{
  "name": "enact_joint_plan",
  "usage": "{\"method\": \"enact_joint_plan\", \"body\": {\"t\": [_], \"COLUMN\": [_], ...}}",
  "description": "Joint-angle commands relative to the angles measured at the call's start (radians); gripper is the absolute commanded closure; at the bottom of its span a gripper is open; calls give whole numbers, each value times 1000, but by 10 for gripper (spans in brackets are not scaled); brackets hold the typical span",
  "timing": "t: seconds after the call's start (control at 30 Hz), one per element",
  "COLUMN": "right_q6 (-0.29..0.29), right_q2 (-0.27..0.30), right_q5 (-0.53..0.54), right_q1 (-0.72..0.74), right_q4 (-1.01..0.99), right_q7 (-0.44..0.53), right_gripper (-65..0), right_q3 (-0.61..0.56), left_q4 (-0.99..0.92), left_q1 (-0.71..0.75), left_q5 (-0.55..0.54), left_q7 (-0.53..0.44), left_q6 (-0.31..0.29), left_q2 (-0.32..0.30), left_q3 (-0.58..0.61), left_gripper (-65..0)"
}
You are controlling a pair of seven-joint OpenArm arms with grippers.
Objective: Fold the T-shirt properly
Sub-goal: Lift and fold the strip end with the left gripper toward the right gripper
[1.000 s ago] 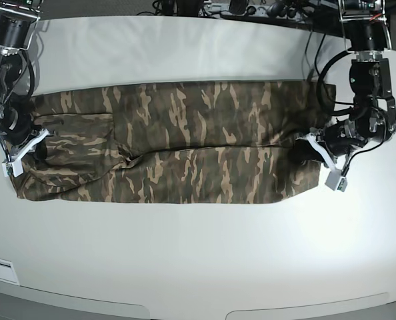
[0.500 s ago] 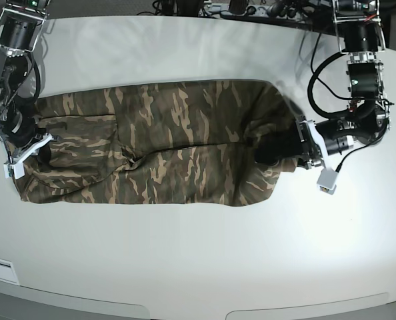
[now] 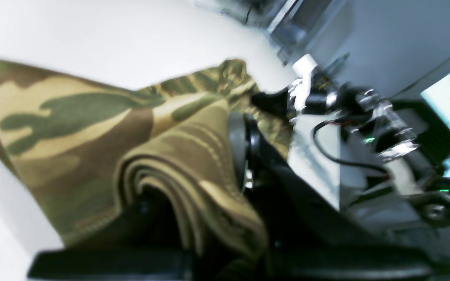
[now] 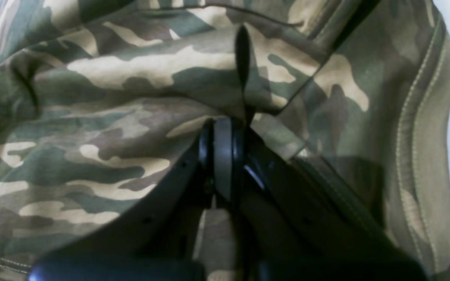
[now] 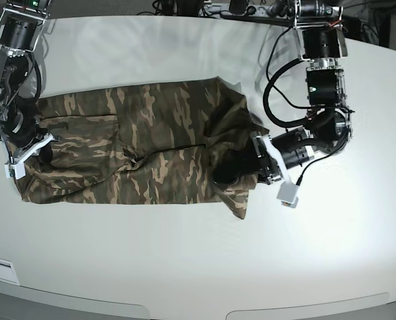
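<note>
The camouflage T-shirt (image 5: 138, 147) lies lengthwise across the white table (image 5: 198, 253). Its right end is lifted and doubled back over the middle. My left gripper (image 5: 226, 171) is shut on that bunched end, near the shirt's centre. In the left wrist view several layers of T-shirt (image 3: 72, 125) with a stitched hem are pinched in the left gripper (image 3: 193, 183). My right gripper (image 5: 42, 152) is shut on the shirt's left end, low on the table. The right wrist view shows the right gripper (image 4: 225, 128) closed on a ridge of T-shirt (image 4: 111, 97).
Cables and equipment (image 5: 251, 10) line the table's far edge. My right arm's base (image 5: 21, 30) stands at the far left and the left arm's column (image 5: 321, 60) at the far right. The table's front edge (image 5: 185, 310) runs along the bottom.
My left gripper has carried the shirt's right end further left, so the cloth now folds over itself near the middle. The right gripper has stayed at the left end.
</note>
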Motion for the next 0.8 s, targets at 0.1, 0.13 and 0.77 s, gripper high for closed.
{"method": "enact_joint_plan", "body": {"t": [0.1, 0.13, 0.77], "right_q6": [8, 8, 9], "right_q2": [0, 0, 0], "right_q5": [-27, -27, -3], "right_q1": [-6, -6, -6], "right_q4": [-3, -3, -3], "right_q7": [-84, -85, -109], "right_gripper": [0, 0, 0], "right_q3": [-8, -8, -8], "left_q4": [-32, -41, -47], "left_q1": [-20, -20, -20], "left_q5": [56, 71, 225], "left_q7": [-96, -106, -253], "left_q6": [-12, -12, -12], "left_q2": [14, 17, 175], "left_q3": [89, 109, 172], "left_gripper": [0, 0, -167]}}
